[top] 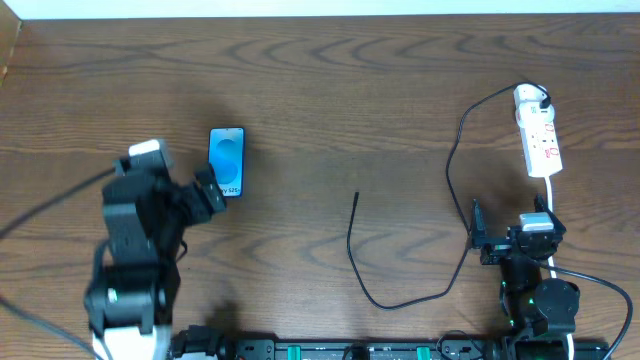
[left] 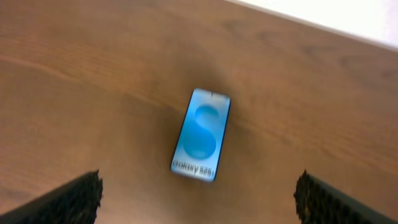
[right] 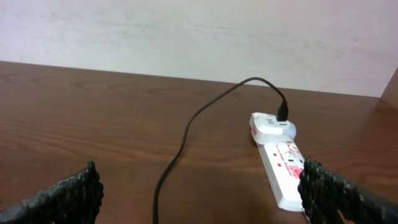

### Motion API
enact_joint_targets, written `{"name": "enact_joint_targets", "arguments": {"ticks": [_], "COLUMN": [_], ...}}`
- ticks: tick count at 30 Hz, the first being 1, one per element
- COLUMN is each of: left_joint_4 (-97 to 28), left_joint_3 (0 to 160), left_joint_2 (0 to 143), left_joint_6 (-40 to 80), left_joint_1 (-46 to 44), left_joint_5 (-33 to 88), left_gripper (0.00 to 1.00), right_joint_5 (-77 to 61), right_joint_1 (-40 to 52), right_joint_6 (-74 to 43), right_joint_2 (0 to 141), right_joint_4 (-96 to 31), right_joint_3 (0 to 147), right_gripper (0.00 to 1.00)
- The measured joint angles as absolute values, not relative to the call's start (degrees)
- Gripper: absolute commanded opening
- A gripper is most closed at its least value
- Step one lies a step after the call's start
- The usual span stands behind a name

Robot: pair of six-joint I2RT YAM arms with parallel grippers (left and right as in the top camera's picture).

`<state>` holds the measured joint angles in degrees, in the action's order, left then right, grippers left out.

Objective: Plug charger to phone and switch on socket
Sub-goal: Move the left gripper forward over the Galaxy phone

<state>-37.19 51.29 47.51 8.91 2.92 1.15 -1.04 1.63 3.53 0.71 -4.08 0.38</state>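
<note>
1. Lying face up, the phone [top: 226,162] sits just ahead of the left gripper [left: 199,198], whose jaws stand wide apart, empty.
2. The charger [top: 350,236] plugs into the socket's [top: 541,138] far end; its tip lies loose mid-table.
3. The right gripper [right: 199,193] gapes, empty.

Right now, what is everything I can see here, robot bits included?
phone: one, blue screen, black edges, flat on the table's left part.
charger: one, thin black cable, loose tip mid-table, other end plugged at the socket's far end.
socket: one, white with red marks, table's right part.
white lead: one, white, from the socket's near end toward the near edge.
table: one, dark brown wood, under everything.
left claw: one, black, open, empty, short of the phone.
right claw: one, black, open, empty, facing the socket.
</note>
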Motion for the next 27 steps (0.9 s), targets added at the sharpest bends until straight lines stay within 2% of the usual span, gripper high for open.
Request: {"name": "enact_joint_targets", "arguments": {"ticks": [14, 22, 23, 24, 25, 26, 27], "left_joint_4": [-60.07, -62.65, -62.67, -62.67, -62.65, -62.63, -62.61], "left_joint_3": [79.0, 81.1, 81.1, 81.1, 81.1, 81.1, 81.1], "left_joint_2": [76.23, 84.33, 84.88, 85.3, 85.56, 85.76, 85.84], "left_joint_6": [6.68, 6.13, 6.13, 6.13, 6.0, 5.93, 5.98], "left_joint_1": [2.92, 2.92, 2.92, 2.92, 2.92, 2.92, 2.92], "left_joint_5": [1.15, 1.15, 1.15, 1.17, 1.34, 1.48, 1.58], "left_gripper": [0.98, 0.98, 0.89, 0.71, 0.64, 0.72, 1.0], "right_joint_5": [-1.02, -1.02, -1.02, -1.02, -1.02, -1.02, -1.02], "right_joint_1": [1.63, 1.63, 1.63, 1.63, 1.63, 1.63, 1.63], "right_joint_6": [3.53, 3.53, 3.53, 3.53, 3.53, 3.53, 3.53], "right_joint_2": [0.71, 0.71, 0.71, 0.71, 0.71, 0.71, 0.71], "right_joint_4": [-4.05, -4.05, -4.05, -4.05, -4.05, -4.05, -4.05], "right_joint_3": [0.38, 0.38, 0.38, 0.38, 0.38, 0.38, 0.38], "right_gripper": [0.99, 0.99, 0.99, 0.99, 0.99, 0.99, 0.99]}}
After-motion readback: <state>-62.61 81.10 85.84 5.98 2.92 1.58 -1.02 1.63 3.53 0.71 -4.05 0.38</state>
